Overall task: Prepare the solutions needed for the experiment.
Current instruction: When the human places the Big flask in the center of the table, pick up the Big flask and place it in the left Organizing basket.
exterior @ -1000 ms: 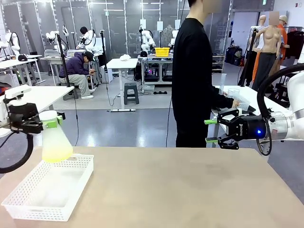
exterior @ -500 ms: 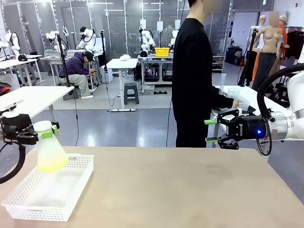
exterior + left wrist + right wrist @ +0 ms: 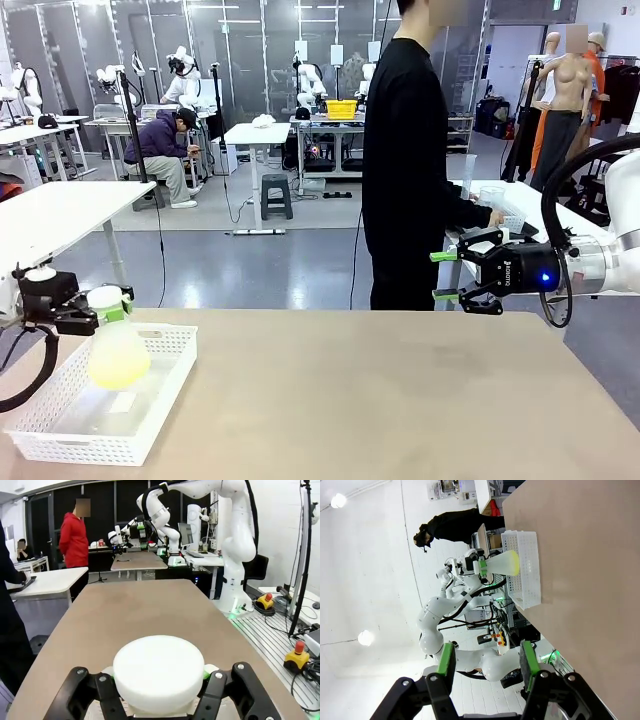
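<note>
Solutions (image 3: 118, 368): pale yellow-green translucent liquid, a shallow layer pooled at the base of a clear conical flask (image 3: 116, 345). Flask upright, slightly tilted, its base still held up over the white mesh basket (image 3: 165, 400) at the desk's left end.

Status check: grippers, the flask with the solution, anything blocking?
Left gripper shut on flask neck, over white basket. Yellow-green solution pooled in flask bottom. Right gripper open, empty, off table's far edge. Tabletop unobstructed.

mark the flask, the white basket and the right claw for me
flask (image 3: 117, 352): front view, on its yellow-green lower body, neck held by the left claw (image 3: 100, 306).
white basket (image 3: 168, 385): front view, on its right wall.
right claw (image 3: 444, 276): front view, midway between its green-padded fingertips, open.
</note>
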You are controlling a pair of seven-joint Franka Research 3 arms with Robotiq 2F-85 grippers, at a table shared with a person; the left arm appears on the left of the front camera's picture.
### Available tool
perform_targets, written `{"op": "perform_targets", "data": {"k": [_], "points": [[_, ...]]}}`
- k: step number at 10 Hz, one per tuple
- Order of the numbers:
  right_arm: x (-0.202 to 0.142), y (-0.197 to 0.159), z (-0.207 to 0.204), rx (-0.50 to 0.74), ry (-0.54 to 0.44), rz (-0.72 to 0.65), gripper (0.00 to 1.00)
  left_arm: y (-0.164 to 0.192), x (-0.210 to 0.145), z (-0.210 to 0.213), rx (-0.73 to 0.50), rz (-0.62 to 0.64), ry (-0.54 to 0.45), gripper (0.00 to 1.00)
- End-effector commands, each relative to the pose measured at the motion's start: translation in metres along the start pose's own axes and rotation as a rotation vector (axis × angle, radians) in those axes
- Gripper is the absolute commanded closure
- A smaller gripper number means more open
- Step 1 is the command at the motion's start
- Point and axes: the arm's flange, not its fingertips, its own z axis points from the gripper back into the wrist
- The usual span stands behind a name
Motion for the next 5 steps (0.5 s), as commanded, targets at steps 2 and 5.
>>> {"op": "perform_targets", "data": {"k": [2,5], "points": [[0.000,0.001,0.000,-0.002,0.002,0.001,0.34,0.002,-0.014,0.002,-0.005,-0.039,-0.009,0.98],[0.000,0.001,0.000,-0.002,0.002,0.001,0.34,0.005,-0.037,0.004,-0.011,-0.052,-0.004,0.98]]}}
